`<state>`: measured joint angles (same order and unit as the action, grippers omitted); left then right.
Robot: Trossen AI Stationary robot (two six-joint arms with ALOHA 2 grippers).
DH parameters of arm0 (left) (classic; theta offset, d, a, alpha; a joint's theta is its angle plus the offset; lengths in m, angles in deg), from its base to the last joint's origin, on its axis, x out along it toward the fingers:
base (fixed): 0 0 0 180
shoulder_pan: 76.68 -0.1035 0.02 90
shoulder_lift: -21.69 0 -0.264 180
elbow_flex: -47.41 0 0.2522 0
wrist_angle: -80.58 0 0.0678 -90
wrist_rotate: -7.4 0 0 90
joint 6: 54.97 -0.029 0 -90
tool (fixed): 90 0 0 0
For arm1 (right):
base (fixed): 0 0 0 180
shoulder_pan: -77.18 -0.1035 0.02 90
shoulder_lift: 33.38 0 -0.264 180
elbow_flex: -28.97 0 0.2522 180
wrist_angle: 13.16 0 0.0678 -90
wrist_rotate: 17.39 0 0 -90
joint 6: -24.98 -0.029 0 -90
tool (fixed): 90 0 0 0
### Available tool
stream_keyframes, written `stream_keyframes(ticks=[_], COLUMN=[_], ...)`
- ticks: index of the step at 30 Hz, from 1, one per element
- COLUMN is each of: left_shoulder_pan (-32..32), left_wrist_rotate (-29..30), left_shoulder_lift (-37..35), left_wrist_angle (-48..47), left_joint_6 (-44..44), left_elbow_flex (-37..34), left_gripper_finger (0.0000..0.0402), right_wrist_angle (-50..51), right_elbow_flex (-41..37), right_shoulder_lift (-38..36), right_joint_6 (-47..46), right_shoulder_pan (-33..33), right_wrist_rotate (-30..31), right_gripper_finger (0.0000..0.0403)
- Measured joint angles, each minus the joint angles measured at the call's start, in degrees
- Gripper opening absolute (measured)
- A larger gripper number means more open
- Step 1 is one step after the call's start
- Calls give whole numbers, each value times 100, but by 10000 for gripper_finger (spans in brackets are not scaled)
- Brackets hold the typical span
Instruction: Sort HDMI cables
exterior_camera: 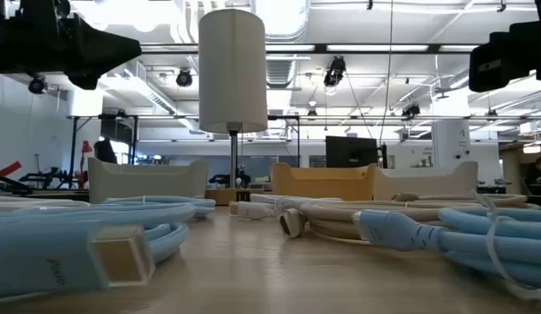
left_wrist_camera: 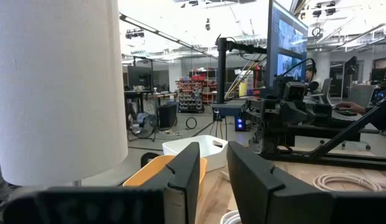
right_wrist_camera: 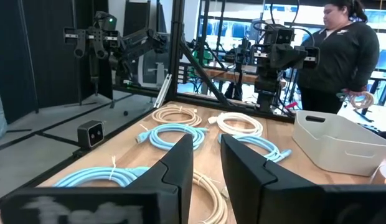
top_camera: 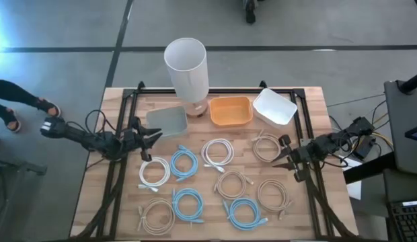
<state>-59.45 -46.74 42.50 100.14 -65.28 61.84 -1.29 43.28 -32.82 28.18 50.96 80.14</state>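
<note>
Several small cable coils lie flat on the wooden table: white ones [top_camera: 154, 173] [top_camera: 217, 152], light blue ones [top_camera: 183, 163] [top_camera: 187, 204] [top_camera: 243, 213], and beige ones [top_camera: 267, 147] [top_camera: 233, 183] [top_camera: 273, 195] [top_camera: 157, 215]. My left gripper [top_camera: 151, 139] [left_wrist_camera: 213, 174] hovers open above the table's left side, near the grey bin and just beyond the white coil. My right gripper [top_camera: 284, 156] [right_wrist_camera: 207, 165] hovers open at the right side, beside the beige coil. Neither one touches a cable.
Along the far edge stand a grey bin [top_camera: 167, 121], an orange bin [top_camera: 231, 111] and a white bin [top_camera: 274, 106]. A tall white lamp [top_camera: 186, 67] stands between the grey and orange bins. A person [right_wrist_camera: 342, 50] stands beyond the table.
</note>
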Motion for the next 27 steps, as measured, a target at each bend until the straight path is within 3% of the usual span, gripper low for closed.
stream_keyframes(ticks=[27], left_shoulder_pan=[0], left_wrist_rotate=[0], left_shoulder_lift=[2], left_wrist_angle=[0], left_joint_6=[0], left_elbow_flex=[0], left_gripper_finger=[90], right_wrist_angle=[0], right_elbow_flex=[-2], right_shoulder_lift=[0], right_joint_6=[21], right_shoulder_pan=[-2], right_wrist_rotate=[-2], right_gripper_finger=[78])
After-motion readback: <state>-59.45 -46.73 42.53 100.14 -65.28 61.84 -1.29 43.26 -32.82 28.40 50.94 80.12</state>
